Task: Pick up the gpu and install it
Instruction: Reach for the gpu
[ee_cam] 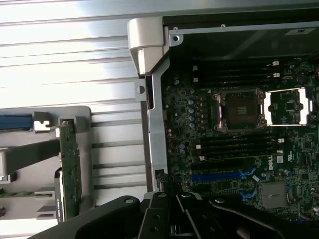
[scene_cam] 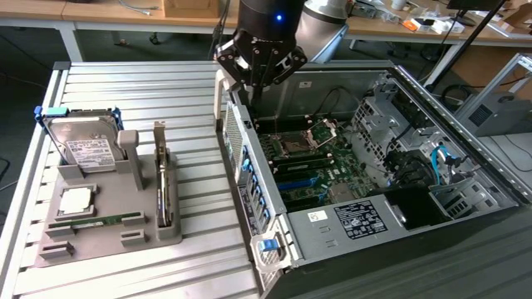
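The gpu (scene_cam: 164, 180) stands on its long edge in a slot of the grey holder (scene_cam: 99, 240) at the exterior view's left, a thin dark card with a pale strip along one side. The wrist view shows it edge-on as a green board (ee_cam: 70, 169). My gripper (scene_cam: 253, 93) hangs over the back left corner of the open computer case (scene_cam: 249, 162), well apart from the gpu. Its fingers (ee_cam: 169, 191) are drawn together and shut on nothing. Inside the case lies the motherboard (scene_cam: 312, 165) with a blue slot (ee_cam: 219, 175).
The holder also carries a silver hard drive (scene_cam: 83, 146), a processor chip (scene_cam: 75, 199) and a green memory stick (scene_cam: 99, 221). The slatted metal table (scene_cam: 149, 87) runs under everything. Drive cages and cables (scene_cam: 415, 162) fill the case's far side.
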Motion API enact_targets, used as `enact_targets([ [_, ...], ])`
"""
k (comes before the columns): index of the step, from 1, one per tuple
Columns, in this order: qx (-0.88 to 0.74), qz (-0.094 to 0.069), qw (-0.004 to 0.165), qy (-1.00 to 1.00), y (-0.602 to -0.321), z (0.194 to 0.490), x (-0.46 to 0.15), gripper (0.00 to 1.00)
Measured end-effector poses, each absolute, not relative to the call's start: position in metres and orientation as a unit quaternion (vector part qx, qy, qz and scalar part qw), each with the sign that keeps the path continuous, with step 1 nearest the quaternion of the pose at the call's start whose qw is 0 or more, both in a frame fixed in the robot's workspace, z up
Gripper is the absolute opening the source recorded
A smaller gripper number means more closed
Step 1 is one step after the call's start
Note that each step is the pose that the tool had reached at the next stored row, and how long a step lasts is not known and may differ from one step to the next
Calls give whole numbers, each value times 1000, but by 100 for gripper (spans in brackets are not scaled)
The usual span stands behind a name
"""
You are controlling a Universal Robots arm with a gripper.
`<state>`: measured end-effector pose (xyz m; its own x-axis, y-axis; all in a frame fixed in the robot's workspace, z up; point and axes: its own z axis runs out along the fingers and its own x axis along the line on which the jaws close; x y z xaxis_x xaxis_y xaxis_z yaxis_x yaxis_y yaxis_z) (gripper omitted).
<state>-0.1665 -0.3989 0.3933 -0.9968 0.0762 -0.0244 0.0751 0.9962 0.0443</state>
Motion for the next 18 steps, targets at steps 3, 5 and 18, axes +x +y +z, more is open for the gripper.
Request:
enact_targets([
  [3,38,22,13,999,-399,393,-167,11],
  [5,38,22,13,999,-399,393,-167,11],
  [18,38,22,13,999,-399,393,-170,11],
])
